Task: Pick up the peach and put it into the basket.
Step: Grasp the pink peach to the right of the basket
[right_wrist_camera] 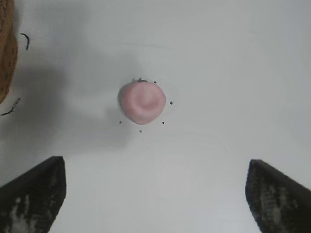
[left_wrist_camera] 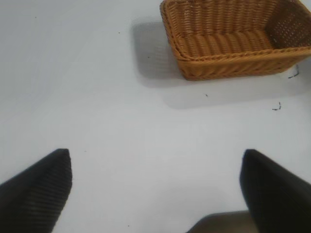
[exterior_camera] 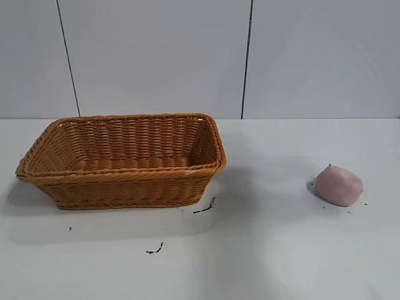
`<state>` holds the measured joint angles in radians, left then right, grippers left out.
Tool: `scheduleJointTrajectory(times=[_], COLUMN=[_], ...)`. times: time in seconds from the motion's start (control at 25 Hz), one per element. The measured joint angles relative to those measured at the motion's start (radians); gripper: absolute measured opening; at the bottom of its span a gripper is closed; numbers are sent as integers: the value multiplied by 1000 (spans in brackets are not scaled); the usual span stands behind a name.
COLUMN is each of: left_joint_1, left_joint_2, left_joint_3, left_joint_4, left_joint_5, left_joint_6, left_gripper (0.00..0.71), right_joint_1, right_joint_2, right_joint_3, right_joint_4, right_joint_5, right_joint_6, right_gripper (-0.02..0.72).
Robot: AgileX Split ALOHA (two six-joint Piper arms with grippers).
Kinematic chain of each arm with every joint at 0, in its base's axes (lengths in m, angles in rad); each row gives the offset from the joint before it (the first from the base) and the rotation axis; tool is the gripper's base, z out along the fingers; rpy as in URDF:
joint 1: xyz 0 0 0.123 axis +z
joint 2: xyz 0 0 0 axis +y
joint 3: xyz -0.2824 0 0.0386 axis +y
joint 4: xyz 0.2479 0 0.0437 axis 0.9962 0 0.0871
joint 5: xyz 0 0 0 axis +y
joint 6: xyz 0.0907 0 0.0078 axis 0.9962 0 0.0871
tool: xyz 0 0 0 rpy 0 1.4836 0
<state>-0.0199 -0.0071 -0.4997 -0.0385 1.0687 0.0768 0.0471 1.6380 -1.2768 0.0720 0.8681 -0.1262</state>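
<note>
The dull pink peach (exterior_camera: 338, 185) lies on the white table at the right; it also shows in the right wrist view (right_wrist_camera: 141, 102). The orange-brown wicker basket (exterior_camera: 125, 178) stands at the left, empty; its rim shows in the left wrist view (left_wrist_camera: 228, 57), and one edge of it shows in the right wrist view (right_wrist_camera: 7, 53). My right gripper (right_wrist_camera: 154, 165) is open and empty above the table, with the peach ahead of its fingers and apart from them. My left gripper (left_wrist_camera: 156, 156) is open and empty over bare table, well away from the basket. Neither gripper shows in the exterior view.
Small dark marks (exterior_camera: 204, 207) lie on the table near the basket's front corner, and more (exterior_camera: 155, 250) nearer the front. A grey panelled wall (exterior_camera: 250, 56) stands behind the table. Small dark specks ring the peach (right_wrist_camera: 170, 103).
</note>
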Motion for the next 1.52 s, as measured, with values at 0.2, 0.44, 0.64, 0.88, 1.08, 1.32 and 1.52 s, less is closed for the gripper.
scheduleJointTrajectory(times=[0.2,0.44,0.64,0.88,1.08,1.32,1.52], left_joint_1=[0,0,0,0,0,0,0], left_joint_2=[0,0,0,0,0,0,0], left_joint_3=[0,0,0,0,0,0,0], left_joint_4=[0,0,0,0,0,0,0], left_joint_5=[0,0,0,0,0,0,0], left_joint_6=[0,0,0,0,0,0,0], left_gripper=[692,692,692,692,692,692,692], right_joint_1=[38,27,27,27,27,27,27], right_joint_2=[146,285,393,458,458,454,397], right_joint_3=[-50,-51,-51,-51,-51,-55,-59], right_joint_4=[-26,-72,-79,-79,-79,-88,-110], right_joint_5=[-68,-134,-158,-162,-176,-157,-153], right_joint_6=[2,46,85,88,88,84,72], right_gripper=[689,689,689,689,643,96,34])
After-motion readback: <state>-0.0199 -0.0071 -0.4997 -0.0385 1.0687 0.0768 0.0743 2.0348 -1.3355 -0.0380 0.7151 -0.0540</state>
